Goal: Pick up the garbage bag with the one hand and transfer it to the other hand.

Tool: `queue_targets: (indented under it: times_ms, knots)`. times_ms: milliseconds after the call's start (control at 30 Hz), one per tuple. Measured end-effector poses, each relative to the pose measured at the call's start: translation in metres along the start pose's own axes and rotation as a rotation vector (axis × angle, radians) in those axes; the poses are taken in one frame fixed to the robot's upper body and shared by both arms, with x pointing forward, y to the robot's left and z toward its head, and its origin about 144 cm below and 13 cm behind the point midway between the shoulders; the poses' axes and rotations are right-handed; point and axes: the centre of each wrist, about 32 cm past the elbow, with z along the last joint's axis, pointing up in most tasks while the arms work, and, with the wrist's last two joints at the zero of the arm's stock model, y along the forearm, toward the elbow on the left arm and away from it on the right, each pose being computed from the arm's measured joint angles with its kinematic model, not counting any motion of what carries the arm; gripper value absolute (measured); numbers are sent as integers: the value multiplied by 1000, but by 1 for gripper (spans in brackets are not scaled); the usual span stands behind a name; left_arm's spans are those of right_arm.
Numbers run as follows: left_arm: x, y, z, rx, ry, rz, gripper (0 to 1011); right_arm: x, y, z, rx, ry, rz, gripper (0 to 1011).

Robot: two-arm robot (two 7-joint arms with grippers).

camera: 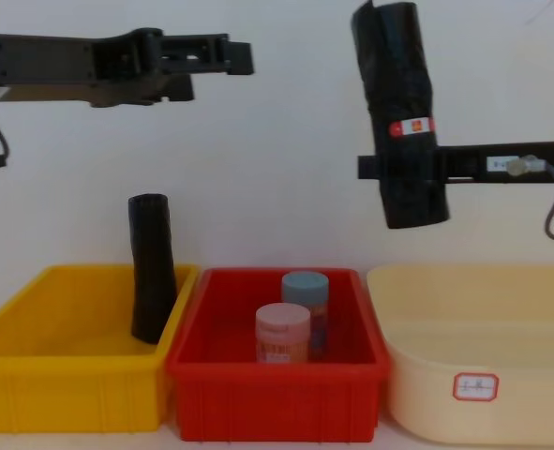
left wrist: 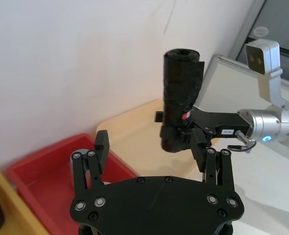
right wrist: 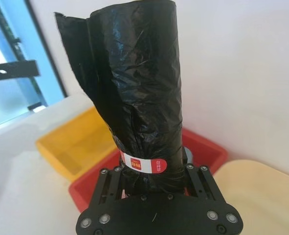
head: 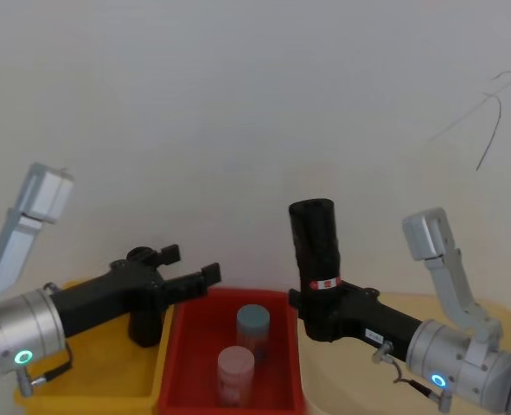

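The bag [head: 314, 246] is held upright in the air by the right end effector [head: 317, 311], whose jaws are pinched on the roll's lower part, just under the sticker [right wrist: 145, 164]. It hangs above the border between the red bin [camera: 277, 394] and the beige tub [camera: 483, 328], well clear of both. The left end effector [head: 193, 264] is spread wide and empty, raised above the border of the yellow bin [camera: 70, 394] and the red bin, apart from the roll. From this the handover is judged all but done, and what is left is a clean parting. The right pinch should be kept firm and level, since the grip sits low and most of the roll stands above it — a top-heavy load that could tip, or slide through its glossy film, if the squeeze were eased. The left arm is best drawn straight back with its fingers spread, so that the loose flap near the roll's top is not snagged. The bag is seen as a thick black cylinder of crinkled, shiny plastic, hollow at the top, with a loose edge of film standing off 1 side and a narrow red-and-white band low down; in the chest view it leans slightly. A slimmer plain roll [camera: 152, 267] stands in the yellow bin — not to be confused with it — and 2 jars [camera: 283, 333] sit in the red bin.
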Motion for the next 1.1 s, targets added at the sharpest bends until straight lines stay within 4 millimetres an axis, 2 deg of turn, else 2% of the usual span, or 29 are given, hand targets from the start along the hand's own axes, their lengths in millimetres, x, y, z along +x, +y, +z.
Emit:
queue_targets:
  times_ms: [900,967,1000,1100]
  knots:
    - [14,33,3,-91,-35,289,1002,8,-28,-16,-109,11,-273,535]
    - [15,33,3,-94,-38,300,1002,9,-29,-17,-110,11,-287,586]
    - [15,34,3,-96,-40,310,1002,10,-30,-17,-113,12,-299,643]
    - [16,36,3,-99,-44,326,1002,10,-31,-18,-116,13,-314,696]
